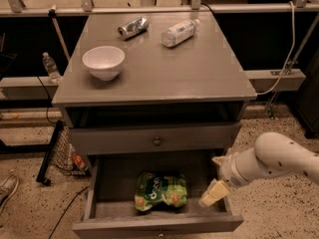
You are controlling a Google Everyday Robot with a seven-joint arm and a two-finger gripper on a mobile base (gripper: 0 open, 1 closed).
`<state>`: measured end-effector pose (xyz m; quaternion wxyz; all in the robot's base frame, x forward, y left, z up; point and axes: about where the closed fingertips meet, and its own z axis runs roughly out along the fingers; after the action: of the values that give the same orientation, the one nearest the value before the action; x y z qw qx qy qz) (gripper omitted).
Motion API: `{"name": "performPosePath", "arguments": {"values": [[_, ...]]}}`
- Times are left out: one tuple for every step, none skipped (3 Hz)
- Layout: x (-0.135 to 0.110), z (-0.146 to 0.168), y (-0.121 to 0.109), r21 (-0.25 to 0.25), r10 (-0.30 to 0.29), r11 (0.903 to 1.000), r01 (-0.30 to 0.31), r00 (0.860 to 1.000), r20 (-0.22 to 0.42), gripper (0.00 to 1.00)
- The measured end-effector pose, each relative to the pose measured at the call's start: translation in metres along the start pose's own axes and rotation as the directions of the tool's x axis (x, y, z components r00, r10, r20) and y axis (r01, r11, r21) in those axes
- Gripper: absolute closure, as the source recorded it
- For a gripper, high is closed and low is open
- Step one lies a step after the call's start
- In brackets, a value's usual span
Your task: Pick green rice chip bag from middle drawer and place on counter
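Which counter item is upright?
The white bowl, front left; can and bottle lie on their sides. Gripper hovers at right edge of the open drawer.

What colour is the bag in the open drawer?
The bag is bright green, camera view; the pincer hangs right of it over the drawer.
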<state>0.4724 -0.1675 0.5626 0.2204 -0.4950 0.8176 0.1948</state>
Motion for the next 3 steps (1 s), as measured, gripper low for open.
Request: {"name": "performPosePath", "arguments": {"values": [[0.004, 0.025, -0.007, -0.025, -0.005, 0.9997, 0.006, 1.0, 0.002, 0.0], [0.006, 0.042, -0.011, -0.039, -0.016, 0.9991, 0.016, 1.0, 0.008, 0.0], [0.008, 0.062, -0.015, -0.045, -0.027, 0.9986, 0.028, 0.999, 0.031, 0.0]]}}
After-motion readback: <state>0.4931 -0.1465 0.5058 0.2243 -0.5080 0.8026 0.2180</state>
